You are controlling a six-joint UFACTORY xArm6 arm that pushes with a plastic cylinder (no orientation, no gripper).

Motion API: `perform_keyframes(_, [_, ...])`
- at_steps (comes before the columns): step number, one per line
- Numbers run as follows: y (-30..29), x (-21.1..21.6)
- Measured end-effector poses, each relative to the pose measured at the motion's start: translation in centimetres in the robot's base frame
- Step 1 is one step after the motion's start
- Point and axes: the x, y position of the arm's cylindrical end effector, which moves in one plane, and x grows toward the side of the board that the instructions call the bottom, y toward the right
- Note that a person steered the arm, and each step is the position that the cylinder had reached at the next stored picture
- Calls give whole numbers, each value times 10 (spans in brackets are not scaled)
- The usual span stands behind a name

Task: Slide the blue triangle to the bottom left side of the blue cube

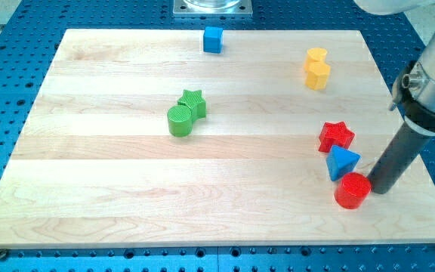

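Blue triangle [342, 162] low at view's right, between red star [336, 136] above and red cylinder [352, 190] below, touching both or nearly. Blue cube [213, 39] far off at board's top edge. Arm enters from right, rod slanting down-left; my tip [377, 190] just right of red cylinder, bare, holding nothing. No readable writing.

Bright, even light; soft short shadows, sharp focus throughout.
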Motion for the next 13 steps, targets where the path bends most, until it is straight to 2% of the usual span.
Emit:
perform_keyframes(3, [-69, 0])
perform_keyframes(4, [-73, 0])
perform_keyframes(5, [-54, 0])
perform_keyframes(6, [-9, -7])
perform_keyframes(7, [-13, -20])
perform_keyframes(8, [-71, -33])
perform_keyframes(9, [-92, -52])
perform_keyframes(10, [-116, -95])
perform_keyframes(11, [-96, -83])
perform_keyframes(12, [-117, -48])
perform_keyframes(13, [-183, -43])
